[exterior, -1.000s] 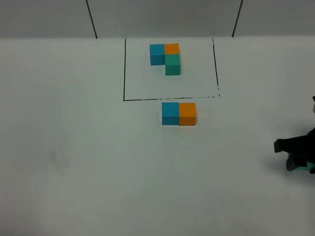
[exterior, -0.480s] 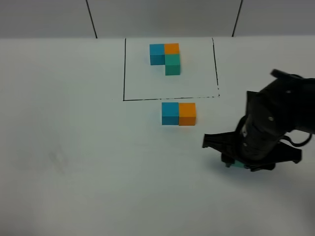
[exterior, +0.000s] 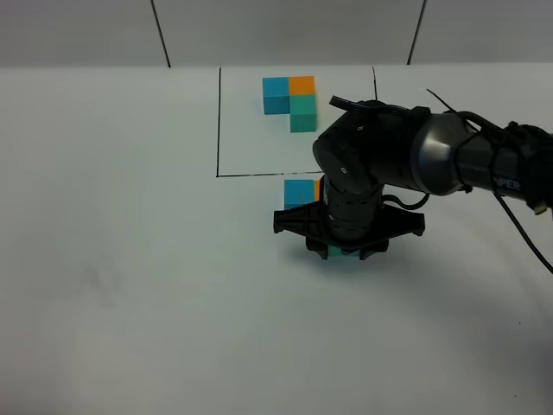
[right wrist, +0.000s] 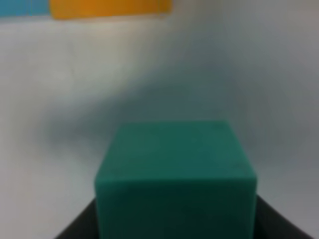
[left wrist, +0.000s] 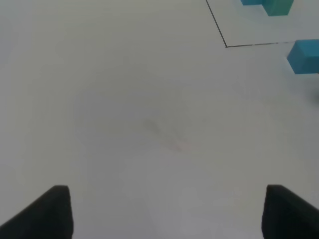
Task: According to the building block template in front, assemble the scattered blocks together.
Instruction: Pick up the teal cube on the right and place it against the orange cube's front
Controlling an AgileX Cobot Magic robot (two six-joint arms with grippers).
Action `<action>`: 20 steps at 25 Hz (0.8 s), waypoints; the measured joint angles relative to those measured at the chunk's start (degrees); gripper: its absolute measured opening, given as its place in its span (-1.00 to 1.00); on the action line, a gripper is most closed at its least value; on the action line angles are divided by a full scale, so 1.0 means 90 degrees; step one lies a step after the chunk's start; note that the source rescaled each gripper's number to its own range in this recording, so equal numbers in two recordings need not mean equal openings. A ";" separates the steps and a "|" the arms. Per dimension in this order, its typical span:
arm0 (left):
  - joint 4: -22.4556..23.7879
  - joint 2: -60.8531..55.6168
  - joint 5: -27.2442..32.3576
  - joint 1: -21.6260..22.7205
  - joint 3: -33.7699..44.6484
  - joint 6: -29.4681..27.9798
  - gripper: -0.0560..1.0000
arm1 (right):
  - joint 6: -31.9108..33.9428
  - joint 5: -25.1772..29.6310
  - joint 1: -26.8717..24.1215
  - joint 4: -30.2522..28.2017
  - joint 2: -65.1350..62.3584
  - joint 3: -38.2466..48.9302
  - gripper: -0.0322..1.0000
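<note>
The building block template (exterior: 296, 121) is a black-lined frame at the back holding a blue, orange and teal cluster (exterior: 292, 101). Just in front of the frame stands the blue cube (exterior: 298, 192), with the orange cube (exterior: 319, 185) touching its right side and mostly hidden by my right arm. My right gripper (exterior: 335, 251) is shut on the teal-green cube (exterior: 333, 254), a little in front of that pair. The right wrist view shows the teal-green cube (right wrist: 174, 172) between the fingers, with the orange cube (right wrist: 109, 7) beyond it. My left gripper (left wrist: 167, 214) stands open over bare table.
The white table (exterior: 130, 285) stretches wide on the left and in front. My right arm (exterior: 449, 160) reaches in from the right edge, crossing the frame's right corner. The left wrist view catches the frame's corner line (left wrist: 227, 46) and the blue cube (left wrist: 305, 56).
My right arm has swept from the table's right edge leftwards to just in front of the blue and orange pair, carrying the teal-green cube. The left gripper has not moved.
</note>
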 joint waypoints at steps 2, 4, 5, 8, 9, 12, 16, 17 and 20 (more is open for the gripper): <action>0.0000 0.0000 0.0000 0.0000 0.0000 0.0000 0.40 | -0.0006 -0.0053 0.0023 -0.0023 0.0039 -0.0066 -0.49; 0.0000 0.0000 0.0000 0.0000 0.0000 0.0000 0.40 | -0.0006 -0.0132 0.0030 -0.0029 0.0052 -0.0089 -0.49; 0.0000 0.0000 0.0000 0.0000 0.0000 0.0000 0.40 | -0.0006 -0.0161 0.0030 -0.0040 0.0065 -0.0096 -0.49; 0.0000 0.0000 0.0000 0.0000 0.0000 0.0000 0.40 | -0.0014 -0.0178 0.0030 -0.0061 0.0141 -0.0144 -0.49; 0.0000 0.0000 0.0000 0.0000 0.0000 0.0000 0.40 | -0.0014 -0.0159 0.0030 -0.0068 0.0194 -0.0199 -0.49; 0.0000 0.0000 0.0000 0.0000 0.0000 0.0000 0.40 | -0.0043 -0.0148 0.0030 -0.0076 0.0367 -0.0347 -0.49; 0.0000 0.0000 0.0000 0.0000 0.0000 0.0000 0.40 | -0.0140 -0.0148 0.0030 -0.0076 0.0547 -0.0524 -0.49; 0.0000 0.0000 0.0000 0.0000 0.0000 0.0000 0.40 | -0.0168 -0.0141 0.0030 -0.0076 0.0597 -0.0562 -0.49; 0.0000 0.0000 0.0000 0.0000 0.0000 0.0000 0.40 | -0.0203 -0.0132 0.0030 -0.0076 0.0732 -0.0666 -0.49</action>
